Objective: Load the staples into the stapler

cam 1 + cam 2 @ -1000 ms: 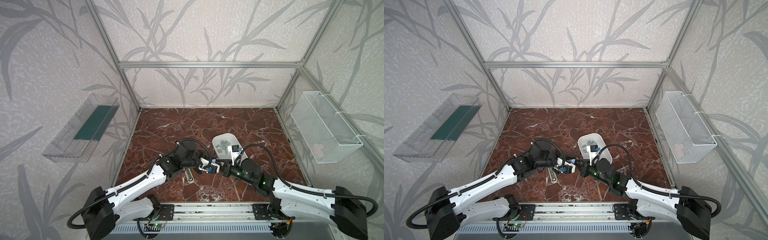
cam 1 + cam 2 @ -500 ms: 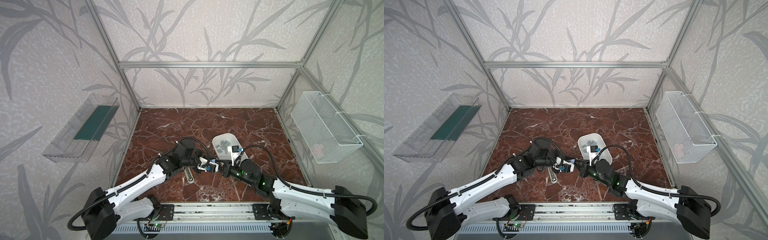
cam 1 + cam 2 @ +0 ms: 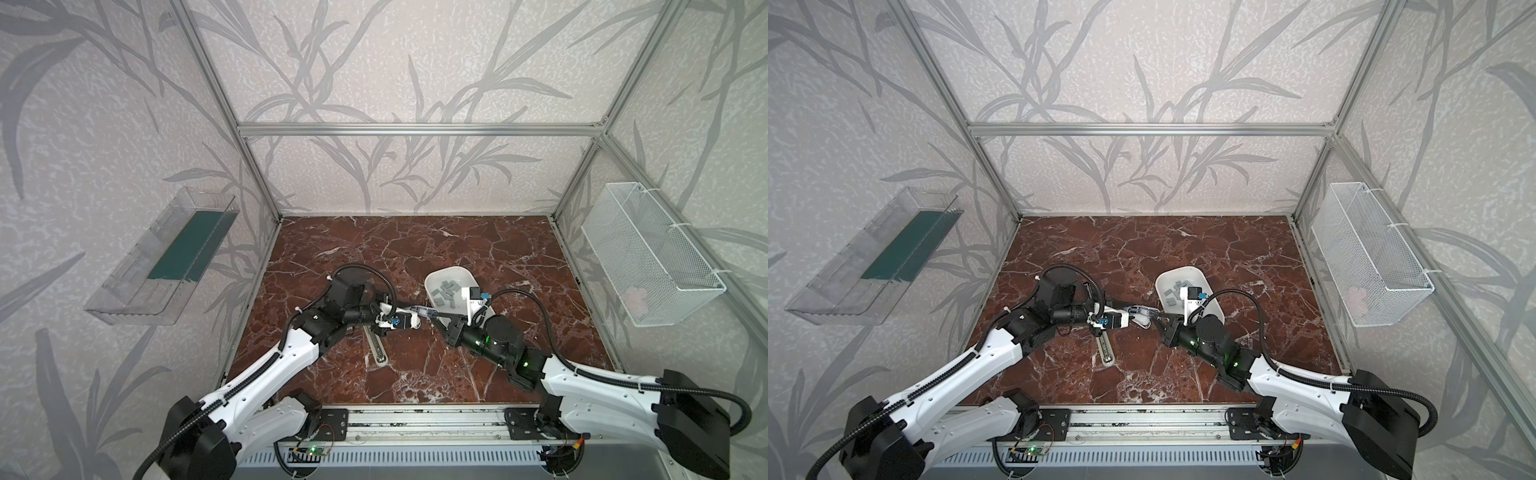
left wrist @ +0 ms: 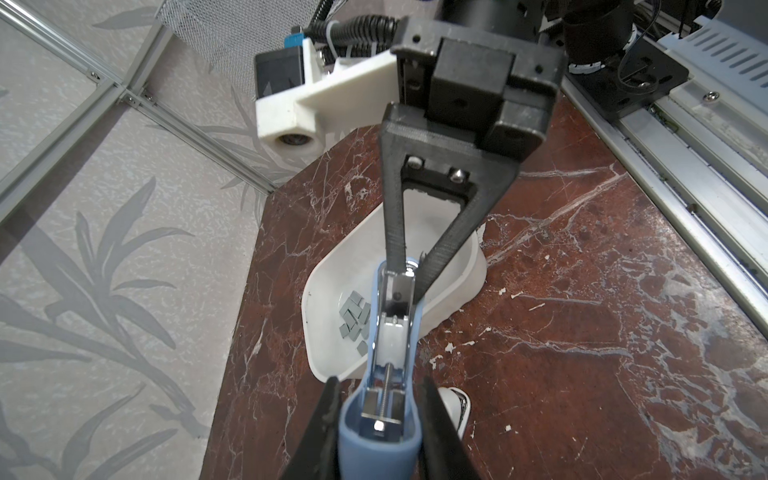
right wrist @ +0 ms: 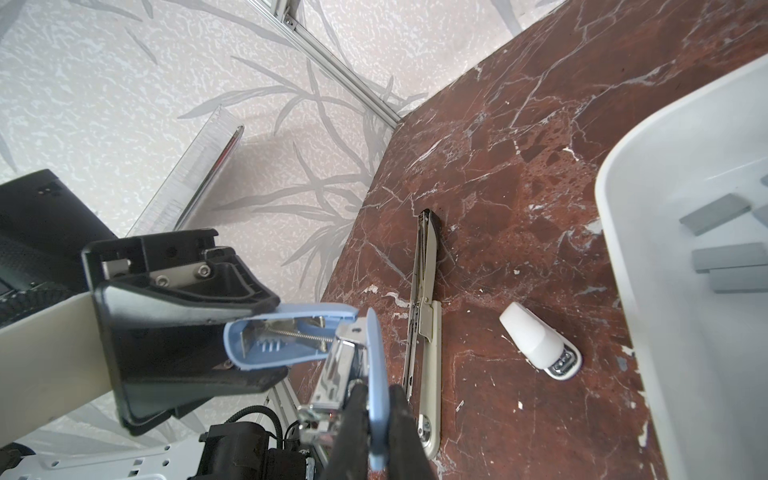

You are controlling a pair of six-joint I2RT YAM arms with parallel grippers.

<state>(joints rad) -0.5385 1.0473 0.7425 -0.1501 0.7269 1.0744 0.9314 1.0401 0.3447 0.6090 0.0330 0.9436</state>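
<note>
A small blue stapler [image 3: 420, 310] hangs open above the table between both arms. My left gripper [image 4: 378, 415] is shut on its blue top cover [image 5: 291, 336], whose spring shows inside. My right gripper [image 5: 376, 432] is shut on the blue base plate, and the metal magazine [image 5: 336, 374] stands just beside its finger. The staples [image 4: 353, 318] are several small grey strips lying loose in a white tray [image 3: 440, 273], just beyond the stapler. A few of the staples [image 5: 723, 266] also show in the right wrist view.
A long beige stapler [image 5: 426, 332] lies opened flat on the marble floor below the grippers. A small white stapler [image 5: 538, 347] lies between it and the tray. A clear bin [image 3: 166, 257] hangs on the left wall and a wire basket [image 3: 648, 257] on the right.
</note>
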